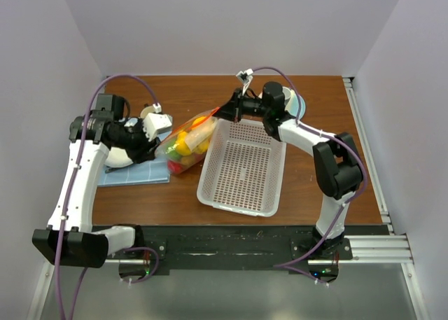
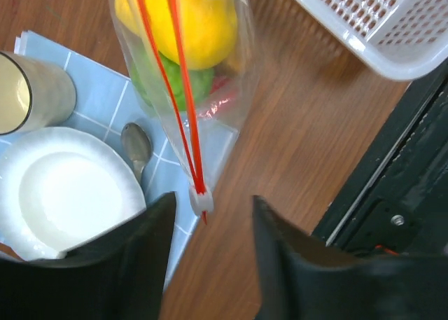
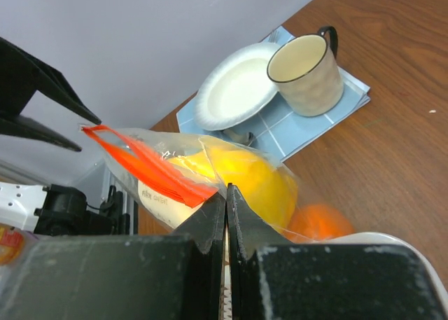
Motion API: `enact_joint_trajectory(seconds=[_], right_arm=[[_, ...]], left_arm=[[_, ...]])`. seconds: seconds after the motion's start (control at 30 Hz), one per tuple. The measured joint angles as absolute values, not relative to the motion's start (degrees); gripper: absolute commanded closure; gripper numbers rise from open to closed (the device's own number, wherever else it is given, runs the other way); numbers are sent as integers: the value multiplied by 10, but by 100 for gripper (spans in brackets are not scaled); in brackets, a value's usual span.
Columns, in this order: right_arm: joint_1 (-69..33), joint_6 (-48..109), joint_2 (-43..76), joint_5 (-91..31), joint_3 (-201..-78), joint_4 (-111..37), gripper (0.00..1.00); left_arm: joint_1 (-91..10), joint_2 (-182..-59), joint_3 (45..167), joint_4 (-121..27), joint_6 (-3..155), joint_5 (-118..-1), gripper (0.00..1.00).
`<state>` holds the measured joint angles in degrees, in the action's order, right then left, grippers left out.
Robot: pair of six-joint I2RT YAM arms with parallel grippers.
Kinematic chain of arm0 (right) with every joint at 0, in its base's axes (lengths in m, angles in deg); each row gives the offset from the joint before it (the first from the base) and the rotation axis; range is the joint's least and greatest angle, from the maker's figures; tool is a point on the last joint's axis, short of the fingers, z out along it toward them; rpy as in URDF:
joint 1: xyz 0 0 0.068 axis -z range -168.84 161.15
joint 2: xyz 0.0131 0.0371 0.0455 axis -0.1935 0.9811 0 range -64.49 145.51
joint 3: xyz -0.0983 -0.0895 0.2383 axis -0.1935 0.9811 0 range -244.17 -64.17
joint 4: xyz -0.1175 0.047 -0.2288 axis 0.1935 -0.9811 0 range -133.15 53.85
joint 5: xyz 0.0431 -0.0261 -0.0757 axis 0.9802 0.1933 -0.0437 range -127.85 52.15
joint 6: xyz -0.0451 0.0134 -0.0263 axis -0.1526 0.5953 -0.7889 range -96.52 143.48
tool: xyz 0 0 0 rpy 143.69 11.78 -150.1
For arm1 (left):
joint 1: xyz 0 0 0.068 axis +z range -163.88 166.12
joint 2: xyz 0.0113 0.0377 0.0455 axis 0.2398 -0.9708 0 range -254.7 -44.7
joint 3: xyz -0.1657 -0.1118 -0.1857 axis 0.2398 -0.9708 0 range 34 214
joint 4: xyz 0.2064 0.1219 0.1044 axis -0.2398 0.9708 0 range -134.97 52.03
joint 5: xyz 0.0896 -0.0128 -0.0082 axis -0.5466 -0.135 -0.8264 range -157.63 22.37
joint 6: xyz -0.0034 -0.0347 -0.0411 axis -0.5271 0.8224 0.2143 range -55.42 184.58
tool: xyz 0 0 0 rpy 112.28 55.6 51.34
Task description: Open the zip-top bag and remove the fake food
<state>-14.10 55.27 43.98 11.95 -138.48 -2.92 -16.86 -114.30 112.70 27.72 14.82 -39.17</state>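
The clear zip-top bag (image 1: 185,143) hangs stretched between my two grippers, left of the white basket. Its orange-red zip strip (image 2: 183,103) ends in a white slider (image 2: 201,199). Inside, the fake food shows as a yellow piece (image 2: 192,22), a green piece (image 2: 175,82) and an orange piece (image 3: 318,222). My right gripper (image 3: 226,189) is shut on the bag's edge by the zip strip (image 3: 150,169); in the top view it (image 1: 225,112) is at the bag's far end. My left gripper (image 2: 212,202) is open, with the slider just beyond its fingertips and not held; in the top view it (image 1: 155,146) is at the bag's near-left end.
The white perforated basket (image 1: 241,167) lies right of the bag. A blue checked mat (image 2: 105,99) under the left gripper carries a white plate (image 2: 63,194), a cup (image 2: 31,92) and a spoon (image 2: 136,145). The table's black front rail (image 2: 392,194) is close by.
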Motion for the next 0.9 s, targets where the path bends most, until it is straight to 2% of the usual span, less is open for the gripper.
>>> enact_joint_trajectory(seconds=[0.1,0.23,0.5,0.9], right_arm=[[-135,561,440,114,-1377,-15,100],[-136,570,440,111,-1368,-3,100],[-152,570,434,111,-1368,-5,100],[-170,557,418,111,-1365,-24,100]], left_arm=[[-167,-1168,1184,300,173,-382,32],[-174,-1210,1270,249,237,-343,29],[-270,-1229,1237,73,365,-351,32],[-275,-1245,1196,3,399,-389,35]])
